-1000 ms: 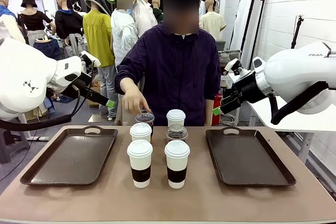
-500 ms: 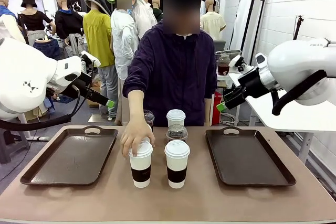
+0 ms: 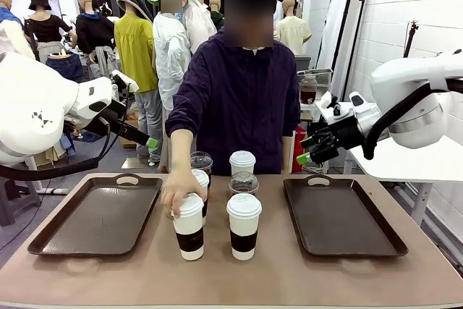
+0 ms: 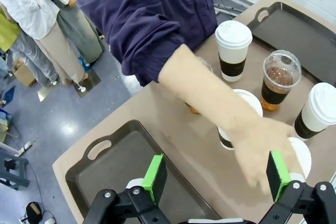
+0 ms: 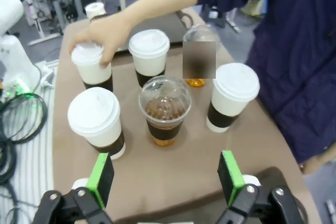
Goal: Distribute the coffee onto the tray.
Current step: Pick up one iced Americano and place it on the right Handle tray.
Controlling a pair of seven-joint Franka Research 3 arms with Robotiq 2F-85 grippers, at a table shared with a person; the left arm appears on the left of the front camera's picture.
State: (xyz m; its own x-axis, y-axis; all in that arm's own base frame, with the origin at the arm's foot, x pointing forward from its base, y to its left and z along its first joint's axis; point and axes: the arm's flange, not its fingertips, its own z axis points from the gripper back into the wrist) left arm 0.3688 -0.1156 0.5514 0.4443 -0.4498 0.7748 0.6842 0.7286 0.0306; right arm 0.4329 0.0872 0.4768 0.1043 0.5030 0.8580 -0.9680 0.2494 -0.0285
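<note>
Bench: brown bench (image 3: 231,280) top; all six cups stand on it, clustered between the two trays.
Near row: near-left white paper cup (image 3: 189,228) and near-right white paper cup (image 3: 244,226), each with a white lid and dark brown sleeve.
Person's hand (image 3: 179,195): closed over the lid of the near-left white paper cup.
Trays: left dark brown handled tray (image 3: 98,215), right dark brown handled tray (image 3: 340,216).
Middle row: third paper cup (image 3: 202,178), partly hidden behind the hand; clear dome-lidded plastic cup (image 3: 244,182) of amber-brown drink beside it.
Far row: second clear cup (image 3: 201,160), fourth paper cup (image 3: 242,162).
Left fingers (image 3: 152,142): raised beyond the left tray; green pads wide apart in the wrist view, holding nothing.
Right fingers (image 3: 302,155): raised beyond the right tray; pads wide apart, holding nothing.
Person: dark purple top (image 3: 246,99), standing at the far edge.
</note>
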